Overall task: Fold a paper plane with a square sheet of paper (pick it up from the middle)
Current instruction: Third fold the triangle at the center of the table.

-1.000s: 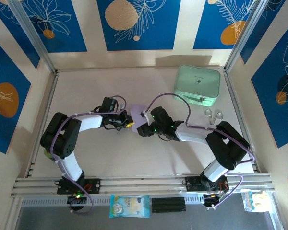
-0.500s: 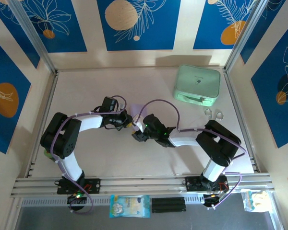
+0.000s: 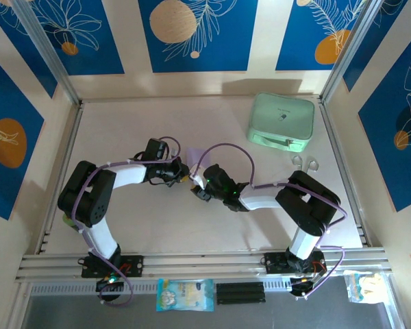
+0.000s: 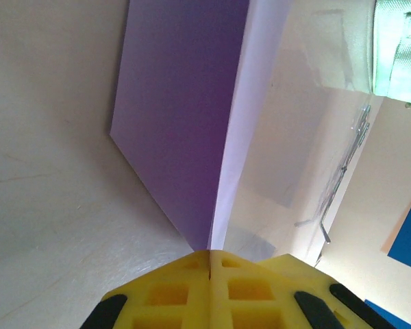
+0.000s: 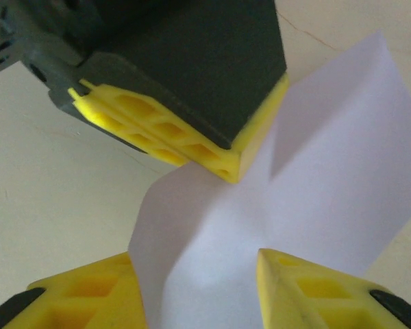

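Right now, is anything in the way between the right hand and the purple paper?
Nothing visible is. The right hand is open, and the sheet of paper lies between its fingers. The left hand is shut on the paper just beyond, close by but not blocking.

Left gripper (image 3: 183,176) and right gripper (image 3: 197,189) stand together at the sheet of paper (image 3: 194,156); mint-green case (image 3: 281,122) lies well apart.
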